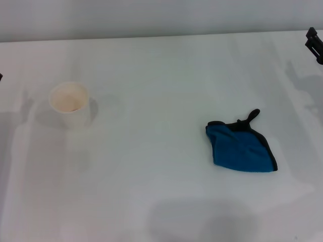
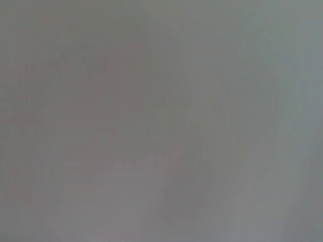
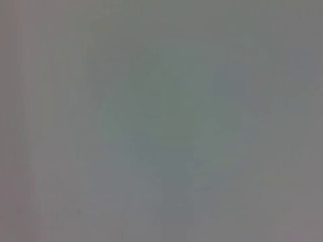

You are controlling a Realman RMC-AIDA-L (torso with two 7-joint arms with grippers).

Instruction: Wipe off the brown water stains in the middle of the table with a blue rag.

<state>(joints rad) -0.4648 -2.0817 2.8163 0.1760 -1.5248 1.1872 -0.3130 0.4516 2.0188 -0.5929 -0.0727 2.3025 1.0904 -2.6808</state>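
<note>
Crumpled blue rag lies well apart from right pincer.

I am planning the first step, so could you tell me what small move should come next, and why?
Probably bring the right pincer down toward the blue rag: it lies untouched on the table on that arm's side. No brown stain shows yet.

Right gripper sits at the far right edge, barely visible.
</note>
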